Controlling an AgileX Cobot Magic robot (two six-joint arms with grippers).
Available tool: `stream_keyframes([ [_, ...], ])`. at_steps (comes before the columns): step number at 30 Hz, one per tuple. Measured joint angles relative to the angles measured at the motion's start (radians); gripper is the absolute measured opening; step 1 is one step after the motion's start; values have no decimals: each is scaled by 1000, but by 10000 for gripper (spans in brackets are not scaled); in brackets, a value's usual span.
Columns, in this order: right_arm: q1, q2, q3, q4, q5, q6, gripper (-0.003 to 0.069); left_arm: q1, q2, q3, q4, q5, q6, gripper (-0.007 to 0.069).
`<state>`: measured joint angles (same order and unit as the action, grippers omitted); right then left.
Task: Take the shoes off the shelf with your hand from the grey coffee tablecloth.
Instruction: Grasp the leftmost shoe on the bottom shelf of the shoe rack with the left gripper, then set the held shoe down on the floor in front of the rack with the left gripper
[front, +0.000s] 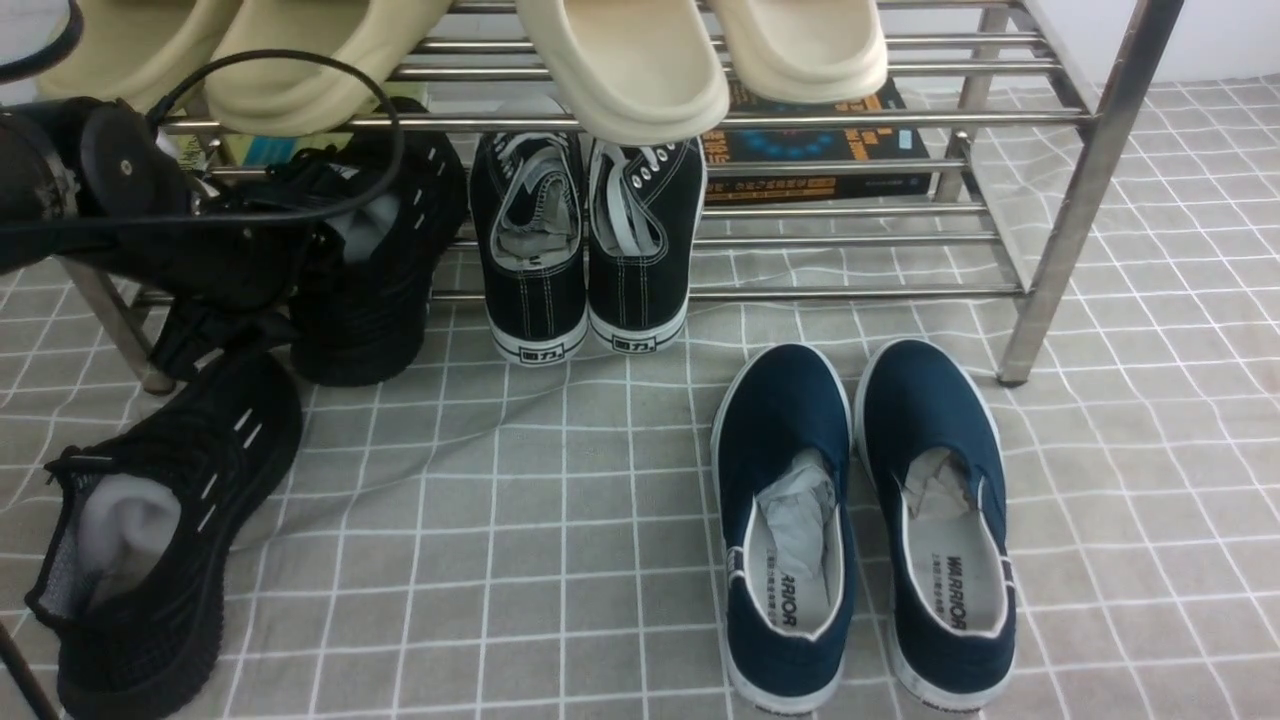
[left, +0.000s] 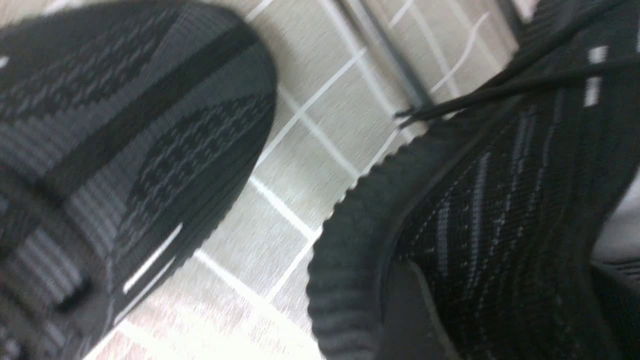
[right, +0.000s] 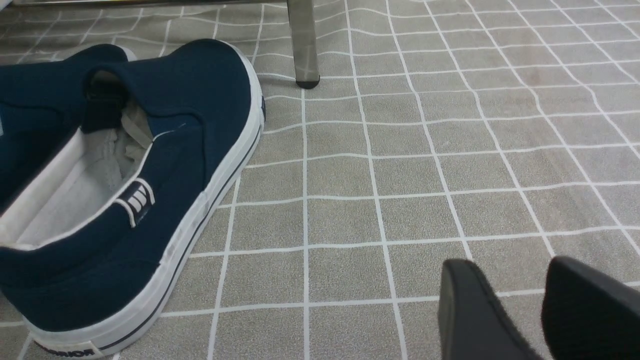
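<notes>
Knit sneaker (front: 180, 530) on the cloth (front: 560, 560), its mate (front: 370, 250) at the shelf (front: 860, 292). Likely light, soft upper, stiffer sole; pinch the heel collar. Left gripper (front: 240, 312) between them, jaw part open, grip unclear. Right gripper (right: 505, 280) open, nothing held.

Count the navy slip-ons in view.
2: one navy slip-on stands on the cloth in front of the rack; the other is just right of it, nearer the rack's right leg.

black mesh sneakers (front: 175, 540): 2 | canvas sneakers (front: 640, 250): 2 | navy slip-ons (front: 790, 530): 2
</notes>
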<state>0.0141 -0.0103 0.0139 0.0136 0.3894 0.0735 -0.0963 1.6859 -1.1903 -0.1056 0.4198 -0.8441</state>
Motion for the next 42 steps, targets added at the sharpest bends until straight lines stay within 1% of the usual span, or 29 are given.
stream_keyframes([
  [3, 0, 0, 0, 0, 0, 0, 239, 0, 1, 0, 12, -13, 1, 429],
  [5, 0, 0, 0, 0, 0, 0, 239, 0, 9, -1, 13, -7, -1, 416],
  [7, 0, 0, 0, 0, 0, 0, 239, 0, 13, -1, 12, 17, -1, 360],
  [9, 0, 0, 0, 0, 0, 0, 239, 0, 17, -1, 12, 30, 14, 265],
  [10, 0, 0, 0, 0, 0, 0, 239, 0, 17, -1, 12, 32, 16, 253],
  [11, 0, 0, 0, 0, 0, 0, 239, 0, 17, -1, 12, 43, 31, 155],
  [12, 0, 0, 0, 0, 0, 0, 239, 0, 17, -1, 10, 57, 37, 99],
  [13, 0, 0, 0, 0, 0, 0, 239, 0, 15, -1, 6, 69, 41, 63],
  [14, 0, 0, 0, 0, 0, 0, 239, 0, 9, -1, -3, 85, 46, 42],
  [17, 0, 0, 0, 0, 0, 0, 239, -4, -13, 0, -5, 131, 79, 29],
  [18, 0, 0, 0, 0, 0, 0, 239, -19, -52, 1, 25, 181, 113, 27],
  [19, 0, 0, 0, 0, 0, 0, 239, -21, -52, 1, 25, 187, 115, 27],
  [20, 0, 0, 0, 0, 0, 0, 239, -46, -97, 1, 69, 239, 123, 27],
  [21, 0, 0, 0, 0, 0, 0, 239, -50, -97, 1, 69, 245, 123, 27],
  [22, 0, 0, 0, 0, 0, 0, 239, -73, -128, 1, 106, 286, 116, 27],
  [25, 0, 0, 0, 0, 0, 0, 239, -116, -153, 1, 142, 354, 88, 27],
  [26, 0, 0, 0, 0, 0, 0, 239, -159, -162, 1, 192, 406, 45, 27],
  [29, 0, 0, 0, 0, 0, 0, 239, -237, -163, 16, 291, 449, -43, 27],
  [30, 0, 0, 0, 0, 0, 0, 239, -243, -163, 16, 298, 451, -50, 27],
  [32, 0, 0, 0, 0, 0, 0, 239, -327, -163, 44, 393, 471, -147, 27],
  [33, 0, 0, 0, 0, 0, 0, 239, -352, -163, 57, 426, 476, -183, 27],
  [37, 0, 0, 0, 0, 0, 0, 239, -400, -163, 99, 494, 489, -256, 29],
  [42, 0, 0, 0, 0, 0, 0, 239, -406, -164, 138, 496, 541, -266, 29],
])
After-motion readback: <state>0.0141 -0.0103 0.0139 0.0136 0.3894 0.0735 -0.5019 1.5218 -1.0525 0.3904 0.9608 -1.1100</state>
